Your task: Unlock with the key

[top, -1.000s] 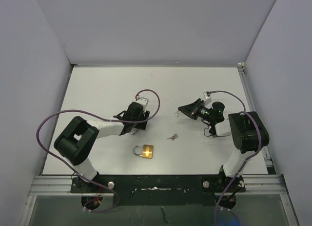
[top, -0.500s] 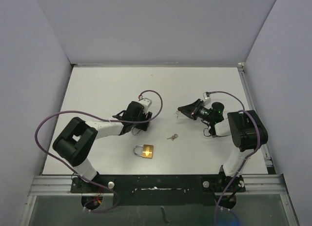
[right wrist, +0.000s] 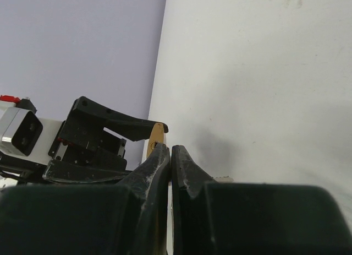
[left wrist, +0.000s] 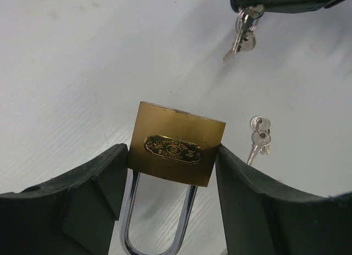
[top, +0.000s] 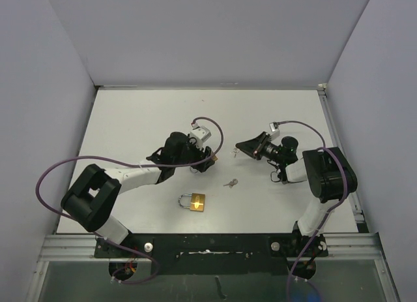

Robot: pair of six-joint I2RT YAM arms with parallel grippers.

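A brass padlock (left wrist: 177, 150) with a steel shackle sits between my left gripper's (left wrist: 173, 156) fingers, which press its two sides; the shackle points back toward the camera. In the top view this gripper (top: 207, 161) is near the table's middle. My right gripper (top: 237, 149) faces it from the right, a short gap away, shut on the key (left wrist: 243, 33), which hangs from it on a ring with another. In the right wrist view the shut fingertips (right wrist: 168, 147) point at the brass edge of the padlock (right wrist: 157, 135); the key itself is hidden there.
A second brass padlock (top: 193, 201) lies flat on the white table (top: 130, 119) near the front. A loose pair of keys (top: 230, 182) lies between it and the right arm. Grey walls enclose the table on three sides.
My left arm has carried the padlock to the right, toward the right gripper. The right gripper has edged slightly left. The gap between them has narrowed.
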